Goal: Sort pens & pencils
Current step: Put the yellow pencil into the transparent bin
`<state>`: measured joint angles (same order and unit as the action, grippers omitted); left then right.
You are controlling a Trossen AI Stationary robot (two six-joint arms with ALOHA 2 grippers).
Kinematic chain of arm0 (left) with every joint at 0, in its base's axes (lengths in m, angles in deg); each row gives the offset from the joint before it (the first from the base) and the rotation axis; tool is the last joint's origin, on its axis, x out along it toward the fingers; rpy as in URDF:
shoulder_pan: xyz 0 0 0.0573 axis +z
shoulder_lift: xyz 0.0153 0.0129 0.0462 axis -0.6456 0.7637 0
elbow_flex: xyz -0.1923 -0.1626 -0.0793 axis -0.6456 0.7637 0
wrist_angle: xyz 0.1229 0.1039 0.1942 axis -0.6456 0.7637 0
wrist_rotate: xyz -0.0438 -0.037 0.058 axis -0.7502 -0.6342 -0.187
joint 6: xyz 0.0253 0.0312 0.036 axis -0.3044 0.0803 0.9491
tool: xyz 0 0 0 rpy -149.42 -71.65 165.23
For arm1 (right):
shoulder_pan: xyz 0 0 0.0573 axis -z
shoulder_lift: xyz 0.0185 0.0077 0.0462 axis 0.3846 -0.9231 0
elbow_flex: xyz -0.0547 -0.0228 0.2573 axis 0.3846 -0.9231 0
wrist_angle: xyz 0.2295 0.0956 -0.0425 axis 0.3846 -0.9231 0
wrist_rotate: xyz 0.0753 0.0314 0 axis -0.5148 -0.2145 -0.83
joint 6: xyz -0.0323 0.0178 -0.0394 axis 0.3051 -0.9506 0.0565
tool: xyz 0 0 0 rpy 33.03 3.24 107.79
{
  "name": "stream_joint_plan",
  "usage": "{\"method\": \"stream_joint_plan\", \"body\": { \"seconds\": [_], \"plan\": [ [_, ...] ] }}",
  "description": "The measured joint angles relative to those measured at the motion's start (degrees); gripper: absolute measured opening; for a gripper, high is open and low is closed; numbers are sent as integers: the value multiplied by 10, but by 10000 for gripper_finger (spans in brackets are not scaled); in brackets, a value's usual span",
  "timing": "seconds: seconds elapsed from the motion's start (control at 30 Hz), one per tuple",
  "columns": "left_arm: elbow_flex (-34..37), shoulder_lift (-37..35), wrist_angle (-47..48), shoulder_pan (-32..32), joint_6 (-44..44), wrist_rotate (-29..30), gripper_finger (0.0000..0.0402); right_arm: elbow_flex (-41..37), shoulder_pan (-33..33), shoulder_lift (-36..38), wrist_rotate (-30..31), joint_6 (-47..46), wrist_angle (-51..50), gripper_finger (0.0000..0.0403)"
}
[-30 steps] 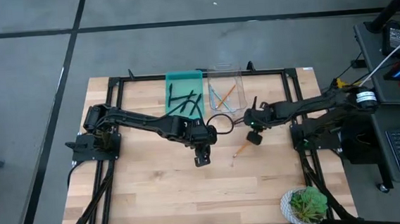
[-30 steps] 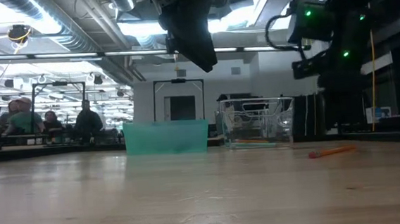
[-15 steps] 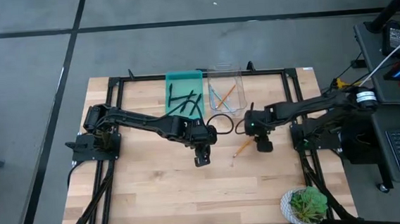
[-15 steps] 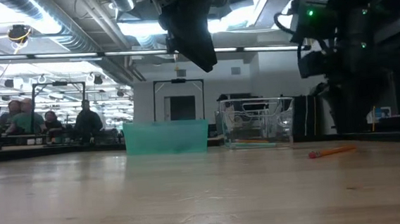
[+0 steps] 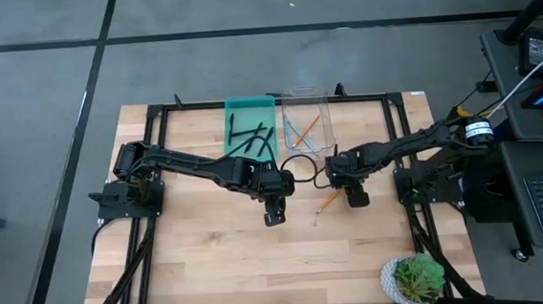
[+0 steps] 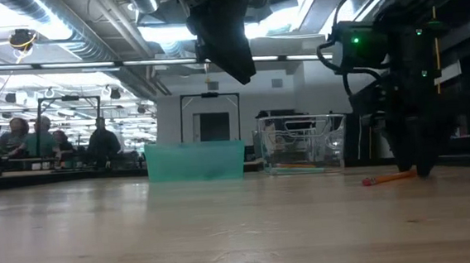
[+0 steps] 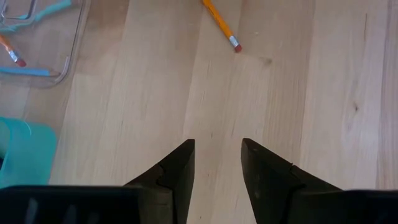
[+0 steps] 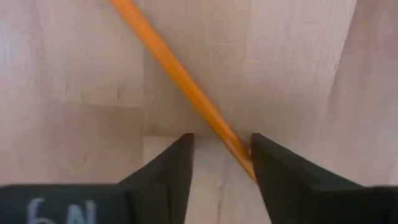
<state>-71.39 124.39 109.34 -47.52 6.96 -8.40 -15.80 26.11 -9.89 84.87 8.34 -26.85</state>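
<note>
One orange pencil point(image 5: 327, 204) lies flat on the wooden table, right of centre, with its eraser end point(image 7: 235, 45) toward my left gripper. My right gripper point(image 8: 221, 140) points down at the table, open, with a finger on each side of the pencil near its pointed end. My left gripper point(image 5: 275, 216) hangs open above the table's middle, holding nothing. At the far edge, a green tray point(image 5: 249, 108) holds several black pens point(image 5: 251, 139). The clear bin point(image 5: 304, 96) next to it holds orange and light-blue pencils point(image 5: 301, 129). My right gripper comes at the orange pencil point(image 8: 180, 81) from above, its fingers across the shaft. The shaft runs up against one finger point(image 8: 267, 168) and passes out of sight behind it. Whether it touches, I cannot tell. The pencil lies flat on the table.
A black cable loop point(image 5: 296, 165) lies between the bins and the grippers. A potted plant point(image 5: 416, 278) stands at the near right corner. A black metal frame point(image 5: 192, 108) runs along the table's edges. People sit far behind the table point(image 6: 45, 141).
My right gripper has swung toward the table's near right, rolled about its wrist and come down to the table over the orange pencil's end. The pencil has stayed where it was.
</note>
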Motion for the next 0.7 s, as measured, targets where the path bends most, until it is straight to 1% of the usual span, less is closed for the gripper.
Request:
{"method": "stream_joint_plan", "body": {
  "seconds": [0.1,0.23,0.37,0.5,0.7],
  "plan": [
    [0,0,-2,0,0,0,124,1,0,-3,-11,-29,0,127],
    [0,0,-3,0,0,0,124,0,0,-3,-18,-73,2,70],
    [0,0,-3,0,0,0,124,-1,0,-3,-24,-75,7,18],
    [0,0,-3,0,-1,0,124,0,0,-1,-24,-103,5,16],
    [0,0,-3,0,0,0,124,10,0,15,-26,-106,-5,15]
  ]
}}
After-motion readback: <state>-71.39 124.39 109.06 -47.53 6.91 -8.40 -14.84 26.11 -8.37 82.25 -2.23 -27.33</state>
